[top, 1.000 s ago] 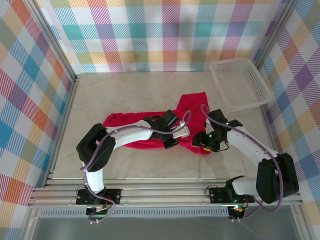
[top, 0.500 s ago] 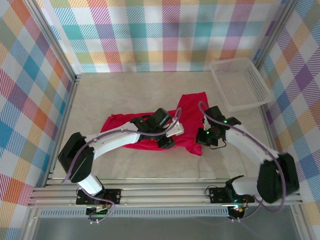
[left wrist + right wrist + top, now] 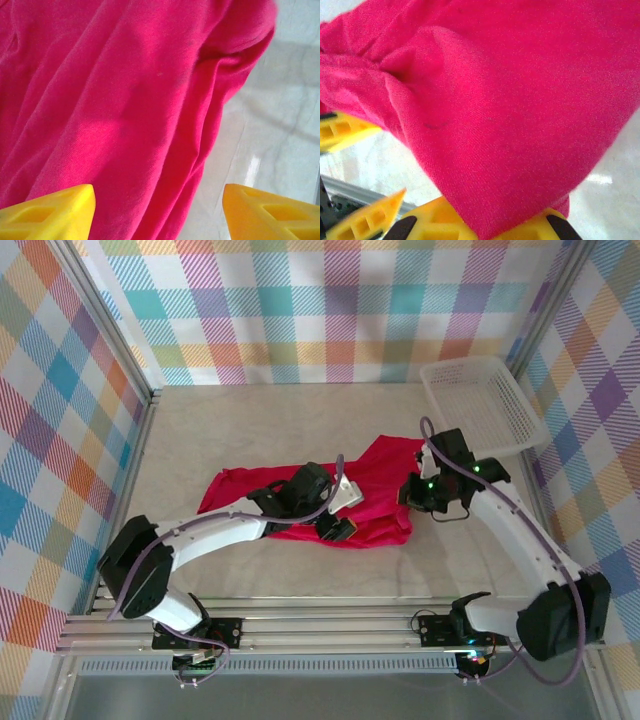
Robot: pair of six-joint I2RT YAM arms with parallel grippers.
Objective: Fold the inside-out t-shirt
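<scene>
Plaid walls box in a pale marbled surface [image 3: 250, 430], with a white mesh basket [image 3: 480, 405] at 2 o'clock. The crimson t-shirt [image 3: 375, 480] lies rumpled at the centre, trailing toward 9 o'clock. The right gripper [image 3: 413, 495] is clamped on its 3 o'clock edge (cloth bunches out of the jaws). The left gripper [image 3: 160, 210] hovers over the near hem, jaws apart, holding nothing. This looks like spreading before any fold. Next, the left needs its own edge pinch so both can draw the cloth flat.

White arms [image 3: 212, 531], black joints [image 3: 138, 575], apparently purple cables [image 3: 339, 465]
</scene>
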